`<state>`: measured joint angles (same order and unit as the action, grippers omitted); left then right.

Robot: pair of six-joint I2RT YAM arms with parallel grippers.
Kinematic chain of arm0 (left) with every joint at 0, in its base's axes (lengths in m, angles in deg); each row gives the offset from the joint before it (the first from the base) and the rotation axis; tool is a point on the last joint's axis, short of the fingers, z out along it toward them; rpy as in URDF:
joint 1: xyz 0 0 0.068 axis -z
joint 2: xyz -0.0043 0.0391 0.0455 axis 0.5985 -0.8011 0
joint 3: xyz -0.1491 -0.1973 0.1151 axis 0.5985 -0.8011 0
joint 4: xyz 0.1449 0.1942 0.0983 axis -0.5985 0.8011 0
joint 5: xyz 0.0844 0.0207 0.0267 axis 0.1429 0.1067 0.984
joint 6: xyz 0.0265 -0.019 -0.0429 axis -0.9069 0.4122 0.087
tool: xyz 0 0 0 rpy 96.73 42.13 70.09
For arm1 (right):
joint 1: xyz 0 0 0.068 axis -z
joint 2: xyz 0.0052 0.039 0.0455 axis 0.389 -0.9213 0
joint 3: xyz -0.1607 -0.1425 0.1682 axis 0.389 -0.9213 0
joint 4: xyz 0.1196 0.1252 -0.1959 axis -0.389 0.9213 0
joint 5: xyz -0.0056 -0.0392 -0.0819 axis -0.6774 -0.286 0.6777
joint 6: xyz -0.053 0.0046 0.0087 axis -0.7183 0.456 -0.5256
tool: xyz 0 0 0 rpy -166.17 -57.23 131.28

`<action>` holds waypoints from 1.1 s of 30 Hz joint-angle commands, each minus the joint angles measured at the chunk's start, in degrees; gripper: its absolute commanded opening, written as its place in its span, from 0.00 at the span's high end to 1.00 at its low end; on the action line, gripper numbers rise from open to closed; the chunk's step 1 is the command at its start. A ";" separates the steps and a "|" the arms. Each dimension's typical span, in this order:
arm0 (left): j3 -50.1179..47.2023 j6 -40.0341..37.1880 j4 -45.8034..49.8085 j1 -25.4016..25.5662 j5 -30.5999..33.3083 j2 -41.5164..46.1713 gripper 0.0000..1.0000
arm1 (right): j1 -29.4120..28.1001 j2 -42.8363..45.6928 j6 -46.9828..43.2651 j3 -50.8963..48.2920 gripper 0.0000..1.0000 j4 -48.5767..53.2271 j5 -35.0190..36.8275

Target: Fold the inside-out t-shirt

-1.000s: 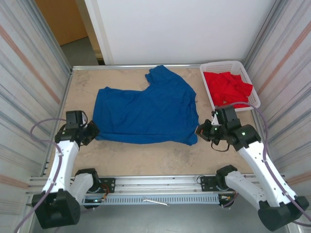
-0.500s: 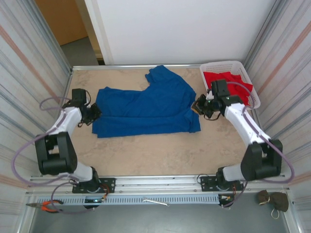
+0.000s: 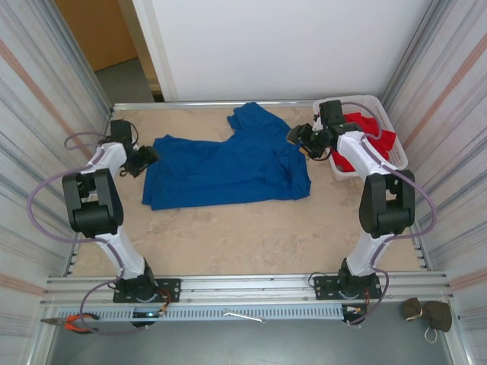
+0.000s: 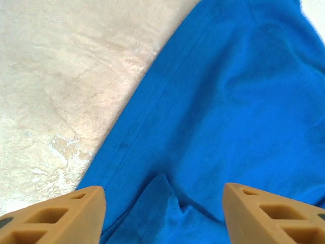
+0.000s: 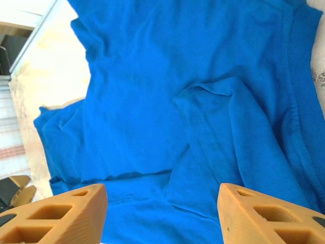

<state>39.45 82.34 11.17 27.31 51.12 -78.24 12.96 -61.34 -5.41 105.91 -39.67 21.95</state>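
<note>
The royal-blue t-shirt (image 3: 228, 163) lies spread across the far half of the table, one sleeve reaching toward the back edge; no printed graphic shows. My left gripper (image 3: 144, 158) sits at the shirt's left edge, jaws wide open. In the left wrist view a small raised fold of blue cloth (image 4: 162, 188) lies between its tan fingers (image 4: 61, 218), ungripped. My right gripper (image 3: 298, 137) hovers at the shirt's right edge, also open. The right wrist view has creased blue fabric (image 5: 152, 76) below its spread fingers (image 5: 269, 213).
A white basket (image 3: 390, 125) holding a red garment (image 3: 379, 141) stands at the back right, close behind my right arm. Bare beige tabletop (image 3: 243, 236) stretches from the shirt to the near rail. Corrugated walls close in both sides.
Both arms have stretched from the near corners of the shirt toward the far side. The shirt's near edge has shifted back and the cloth now covers a shorter strip, bunched at the right.
</note>
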 commanded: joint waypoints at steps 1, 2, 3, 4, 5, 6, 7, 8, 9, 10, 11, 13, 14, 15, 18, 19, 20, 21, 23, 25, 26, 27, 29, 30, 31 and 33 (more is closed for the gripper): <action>0.36 -1.09 1.29 -0.13 -0.83 4.22 0.33 | -3.30 6.45 -3.45 -4.59 0.45 1.25 2.46; -0.65 -0.38 0.65 -0.19 -1.28 5.76 0.32 | -4.39 7.38 -3.28 -6.63 0.46 0.97 3.24; -1.88 0.55 -0.03 -0.12 -2.11 7.61 0.31 | -5.58 8.23 -3.05 -8.69 0.48 0.82 4.30; -3.40 1.52 -0.72 -0.13 -3.07 9.43 0.29 | -6.78 8.60 -2.69 -10.48 0.49 0.50 5.29; -4.59 2.46 -1.30 -0.04 -4.02 11.05 0.29 | -7.66 8.60 -2.36 -11.77 0.51 0.47 6.11; -6.30 3.56 -1.72 0.03 -5.06 12.83 0.29 | -8.56 8.32 -2.01 -13.02 0.53 0.44 7.01; -8.08 4.39 -2.35 0.11 -6.45 14.71 0.28 | -9.25 7.81 -1.68 -13.95 0.54 0.45 8.03; -9.47 4.79 -2.58 0.34 -7.25 16.14 0.28 | -9.65 7.28 -1.29 -14.46 0.54 0.47 8.83; -10.90 5.33 -2.63 0.64 -7.94 17.96 0.28 | -10.01 6.62 -0.80 -15.08 0.55 0.16 9.41; -12.54 5.78 -2.95 0.97 -8.79 19.71 0.28 | -10.17 5.89 -0.21 -15.34 0.56 -0.05 9.84; -13.80 6.18 -3.18 1.29 -9.54 21.24 0.28 | -10.28 5.25 0.02 -15.50 0.57 -0.10 10.23; -16.73 7.04 -3.74 1.84 -10.57 24.57 0.28 | -10.46 3.73 0.49 -15.30 0.58 -0.15 10.98; -17.94 7.38 -4.20 2.06 -10.97 25.83 0.28 | -10.56 3.06 0.75 -15.14 0.59 -0.21 11.10; -19.08 7.92 -4.52 2.20 -11.43 27.08 0.28 | -10.60 2.23 0.91 -15.04 0.59 -0.53 11.20; -21.74 9.42 -5.71 2.42 -12.33 29.54 0.28 | -10.62 -0.57 1.20 -13.97 0.59 -0.68 10.86; -22.20 9.70 -5.87 2.58 -12.60 29.93 0.28 | -10.62 -1.36 1.30 -13.53 0.60 -0.66 10.90; -22.45 9.96 -5.91 2.68 -12.69 30.15 0.28 | -10.50 -2.18 1.43 -13.05 0.60 -0.59 11.02; -22.76 10.06 -6.00 2.85 -12.93 30.22 0.28 | -10.54 -2.90 1.51 -12.63 0.60 -0.52 11.14; -22.89 10.18 -6.05 3.01 -13.21 30.18 0.28 | -10.54 -3.87 1.82 -11.81 0.62 -0.59 11.24; -22.84 10.18 -6.09 3.04 -13.33 30.15 0.28 | -10.46 -4.70 1.91 -11.04 0.69 -0.59 10.72; -22.96 10.09 -6.09 3.04 -13.31 30.11 0.28 | -10.39 -4.89 1.98 -10.68 0.75 -0.66 10.33; -22.84 10.11 -6.11 3.04 -13.13 30.16 0.28 | -10.40 -4.93 2.01 -10.35 0.84 -0.67 9.71; -22.75 10.01 -6.00 3.02 -13.02 30.25 0.28 | -10.59 -3.89 1.94 -10.12 1.00 -0.95 8.80; -22.85 10.01 -6.13 3.07 -13.00 30.32 0.28 | -10.56 -3.08 2.24 -9.95 1.00 -1.20 8.17; -22.87 10.01 -6.24 3.04 -13.11 30.44 0.28 | -10.63 -2.44 2.53 -9.73 1.00 -1.55 7.21; -22.79 10.08 -6.42 3.04 -13.20 30.35 0.28 | -10.50 -1.83 3.39 -7.99 1.00 -2.28 5.37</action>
<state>16.81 91.67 5.71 29.78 39.12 -49.32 2.62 -65.53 -3.81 94.94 -40.98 30.32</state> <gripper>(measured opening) 0.717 0.050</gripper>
